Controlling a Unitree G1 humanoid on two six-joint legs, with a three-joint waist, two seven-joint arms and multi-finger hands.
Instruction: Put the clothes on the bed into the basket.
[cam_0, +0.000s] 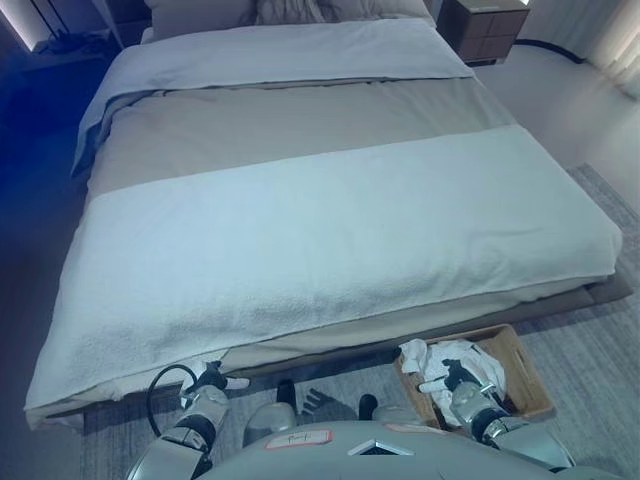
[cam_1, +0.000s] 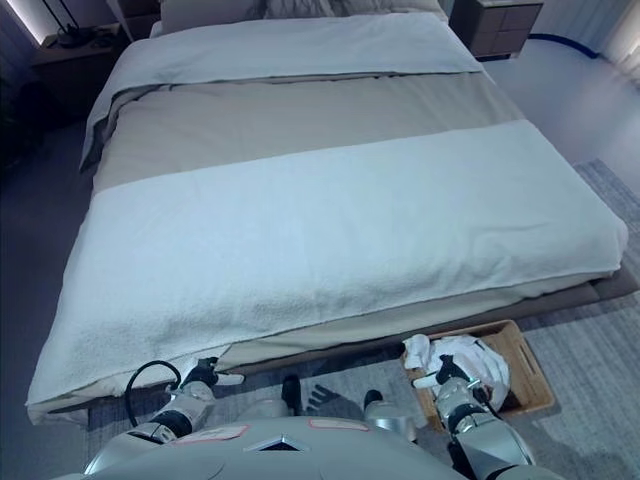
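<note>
Right hand, low right: over the basket on the rug, fingers loose, touching white clothes piled inside. Left hand, low left at the bed foot: fingers relaxed, holding nothing. Nightstand: cut off at the top in both eye views.

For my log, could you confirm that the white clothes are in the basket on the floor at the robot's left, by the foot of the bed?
Not quite: the basket holding the white clothes sits at the robot's right, as the right eye view shows. It is on the floor by the foot of the bed.
</note>
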